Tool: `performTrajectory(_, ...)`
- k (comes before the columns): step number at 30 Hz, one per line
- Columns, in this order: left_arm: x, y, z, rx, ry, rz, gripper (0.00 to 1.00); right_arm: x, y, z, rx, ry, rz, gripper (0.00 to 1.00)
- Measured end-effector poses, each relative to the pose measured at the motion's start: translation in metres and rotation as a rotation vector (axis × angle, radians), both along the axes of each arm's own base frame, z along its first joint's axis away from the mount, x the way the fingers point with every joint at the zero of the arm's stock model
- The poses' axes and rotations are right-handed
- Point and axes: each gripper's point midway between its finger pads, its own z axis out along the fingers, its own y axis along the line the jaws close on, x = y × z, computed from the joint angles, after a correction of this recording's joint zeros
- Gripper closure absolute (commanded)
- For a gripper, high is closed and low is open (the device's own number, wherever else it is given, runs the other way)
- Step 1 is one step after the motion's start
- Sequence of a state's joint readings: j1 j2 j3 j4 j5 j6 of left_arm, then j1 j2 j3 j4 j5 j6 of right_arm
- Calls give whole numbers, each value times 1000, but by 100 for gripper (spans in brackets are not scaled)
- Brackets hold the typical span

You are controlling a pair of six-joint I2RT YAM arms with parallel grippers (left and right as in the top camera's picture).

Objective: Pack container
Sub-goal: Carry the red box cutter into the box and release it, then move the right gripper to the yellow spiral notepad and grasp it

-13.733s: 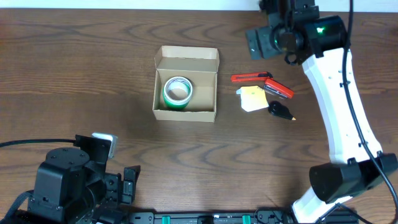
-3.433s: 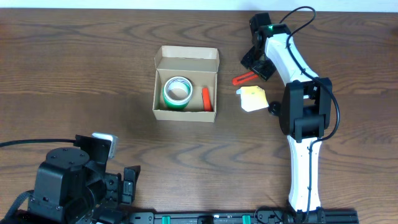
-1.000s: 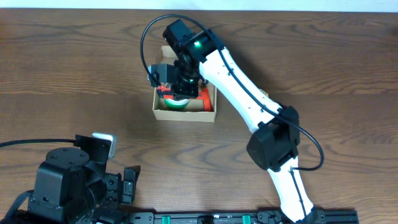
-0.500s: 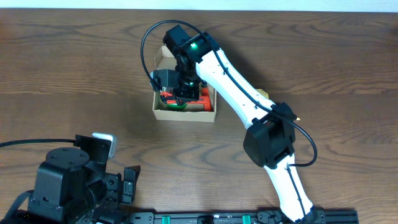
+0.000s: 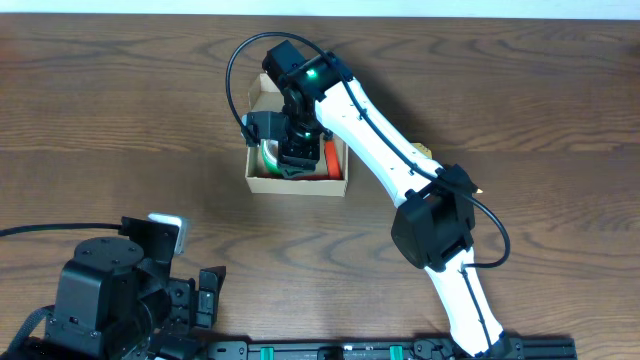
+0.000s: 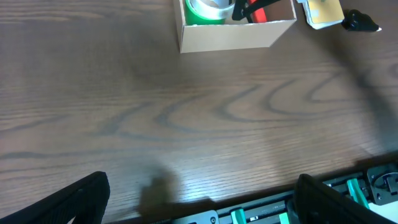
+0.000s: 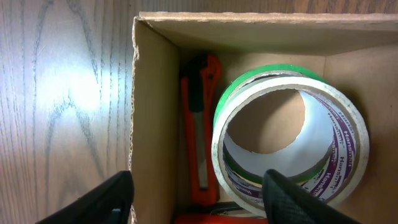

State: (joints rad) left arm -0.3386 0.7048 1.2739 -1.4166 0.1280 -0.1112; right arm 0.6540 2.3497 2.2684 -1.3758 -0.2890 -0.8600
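Note:
The container, a tan cardboard box (image 5: 300,185), stands at mid-table with its flap lid open at the back. My right gripper (image 5: 293,160) hovers over it, jaws part open. In the right wrist view (image 7: 199,213) I look straight down into the box (image 7: 152,106). A white printed tape roll (image 7: 348,162) lies on a green roll (image 7: 273,70). A red box cutter (image 7: 198,124) lies along the left wall. A second red piece (image 7: 239,219) shows at the bottom edge between my fingers. My left gripper (image 6: 202,211) is open and empty near the table's front edge.
In the left wrist view the box (image 6: 230,36) is far ahead, with a yellow note pad (image 6: 323,11) and a small black object (image 6: 360,22) to its right. The right arm (image 5: 390,120) crosses the table's middle right. The left arm base (image 5: 110,290) sits at front left.
My right gripper carried a red cutter from the table's right side to the box. In the last half second it shifted slightly over the box, and the red piece at its fingers dropped partly out of overhead sight.

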Motion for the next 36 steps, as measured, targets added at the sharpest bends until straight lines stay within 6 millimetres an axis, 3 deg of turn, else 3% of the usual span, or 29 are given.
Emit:
performTrajectory(4,0,0,0,0,0,0,5,0,0,1,-2,4,-25,40)
performTrajectory(8,0,0,0,0,0,0,5,8,-6,16,-5,-36,-89,35)
performTrajectory(9,0,0,0,0,0,0,5,12,-10,24,-3,-56,-116,27)
performTrajectory(11,0,0,0,0,0,0,5,21,-20,44,9,-100,-174,1)
performTrajectory(13,0,0,0,0,0,0,5,33,-39,69,30,-145,-238,1)
performTrajectory(16,0,0,0,0,0,0,5,50,-82,102,42,-193,-368,1)
performTrajectory(19,0,0,0,0,0,0,5,62,-132,117,24,-187,-532,1)
performTrajectory(25,0,0,0,0,0,0,5,79,-216,106,-27,-75,-911,1)
performTrajectory(27,0,0,0,0,0,0,5,80,-234,98,-29,-30,-1004,1)
performTrajectory(31,0,0,0,0,0,0,5,81,-256,72,-32,55,-1130,1)
performTrajectory(36,0,0,0,0,0,0,5,84,-263,22,-60,123,-1314,1)
